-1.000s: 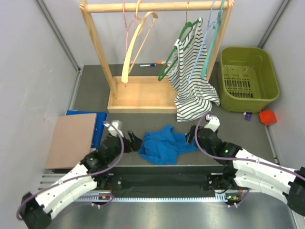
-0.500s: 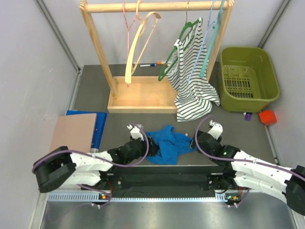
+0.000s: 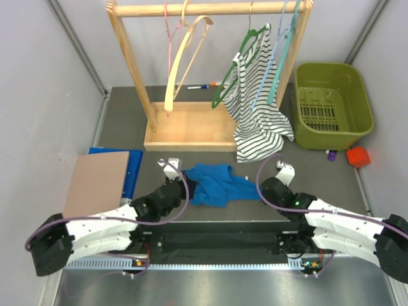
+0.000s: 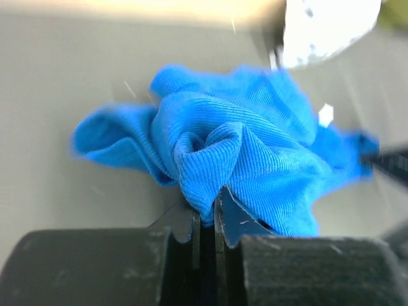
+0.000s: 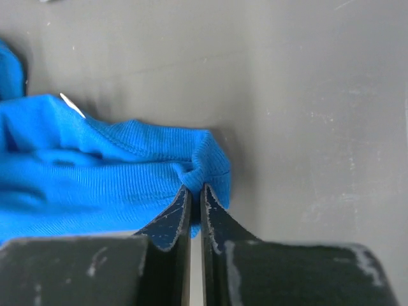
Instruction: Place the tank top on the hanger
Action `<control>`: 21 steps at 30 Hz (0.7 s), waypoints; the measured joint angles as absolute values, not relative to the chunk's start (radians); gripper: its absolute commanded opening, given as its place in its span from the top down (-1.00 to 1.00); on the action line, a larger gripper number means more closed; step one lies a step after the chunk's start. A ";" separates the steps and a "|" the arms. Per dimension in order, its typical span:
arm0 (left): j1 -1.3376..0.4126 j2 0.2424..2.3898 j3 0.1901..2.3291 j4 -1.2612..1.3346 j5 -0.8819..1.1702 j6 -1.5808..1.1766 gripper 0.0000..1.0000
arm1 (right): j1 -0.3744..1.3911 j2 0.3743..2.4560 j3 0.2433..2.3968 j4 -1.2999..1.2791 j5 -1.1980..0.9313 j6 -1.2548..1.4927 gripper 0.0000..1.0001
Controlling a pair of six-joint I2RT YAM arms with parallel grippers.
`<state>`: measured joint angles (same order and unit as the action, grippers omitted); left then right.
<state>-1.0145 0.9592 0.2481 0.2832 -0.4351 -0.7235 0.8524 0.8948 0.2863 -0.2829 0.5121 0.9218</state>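
The blue tank top (image 3: 215, 183) lies crumpled on the grey table between my two arms. My left gripper (image 3: 187, 183) is at its left edge, shut on a fold of the fabric (image 4: 236, 153); the left wrist view shows the cloth pinched between the jaws of the left gripper (image 4: 207, 196). My right gripper (image 3: 262, 190) is at its right edge, shut on a corner of the tank top (image 5: 95, 172), with the hem caught at the tips of the right gripper (image 5: 196, 190). The pink hanger (image 3: 170, 38) hangs on the wooden rack (image 3: 210, 9), far left.
A cream wooden hanger (image 3: 185, 57), a green hanger (image 3: 237, 67) with a striped top (image 3: 258, 121) on it and a light-blue hanger also hang on the rack. Its wooden base (image 3: 191, 127) stands behind the tank top. A green basket (image 3: 331, 105) sits back right, a cardboard sheet (image 3: 99, 185) left.
Both grippers closed from open onto the tank top's edges. The left arm swung in to the cloth's left side, and the fabric bunched up and shifted slightly back.
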 measured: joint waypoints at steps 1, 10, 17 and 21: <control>-0.997 0.914 0.271 0.236 -0.460 -0.687 1.00 | 0.852 0.898 0.288 -0.282 0.510 0.920 1.00; -0.675 0.687 0.448 -0.035 -0.535 -0.463 0.37 | 0.854 0.754 0.415 -0.309 0.510 0.892 1.00; -0.624 0.690 0.472 -0.146 -0.582 -0.435 -0.38 | 0.853 0.548 0.487 -0.477 0.625 0.863 1.00; -0.624 0.670 0.472 -0.189 -0.593 -0.440 -0.48 | 0.852 0.511 0.485 -0.558 0.651 0.855 1.00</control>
<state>-0.6235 0.6701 0.4717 -0.1886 -0.5926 -0.4400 0.8524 0.5110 0.4850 -0.5579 0.6514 0.8555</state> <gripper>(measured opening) 0.714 0.021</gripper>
